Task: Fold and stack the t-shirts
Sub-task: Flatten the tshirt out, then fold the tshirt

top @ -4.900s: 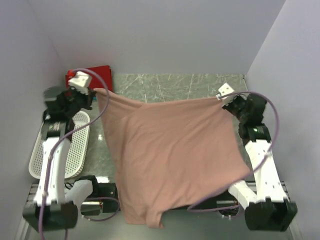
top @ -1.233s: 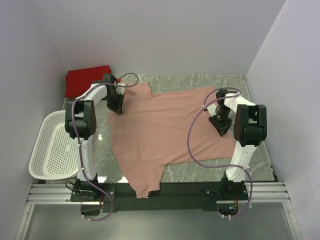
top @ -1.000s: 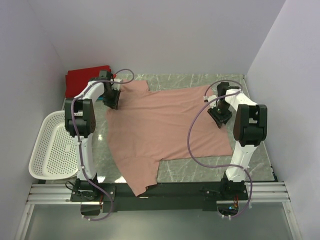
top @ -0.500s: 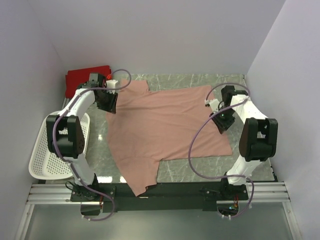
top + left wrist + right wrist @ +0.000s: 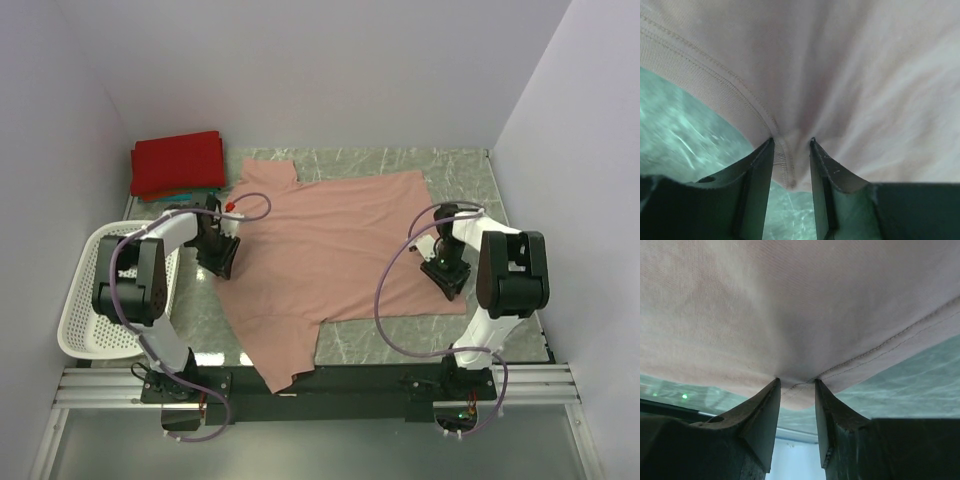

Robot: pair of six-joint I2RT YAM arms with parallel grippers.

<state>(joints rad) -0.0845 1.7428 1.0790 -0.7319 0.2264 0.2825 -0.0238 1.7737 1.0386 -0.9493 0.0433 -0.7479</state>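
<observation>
Slid nearer along both sides of the pink t-shirt (image 5: 330, 250) since half a second ago. Spread flat on the table (image 5: 460, 170). Straddled at the left hem by the left gripper (image 5: 791, 141), at the right hem by the right gripper (image 5: 796, 381). Cannot see the fingertips from above.

Spread t-shirt (image 5: 330, 250) flat across table (image 5: 460, 170) middle, folded t-shirts (image 5: 178, 163) behind at far-left corner, basket (image 5: 85, 310) left of table, left gripper (image 5: 791, 145) at its left edge, right gripper (image 5: 797, 382) at right edge.
</observation>
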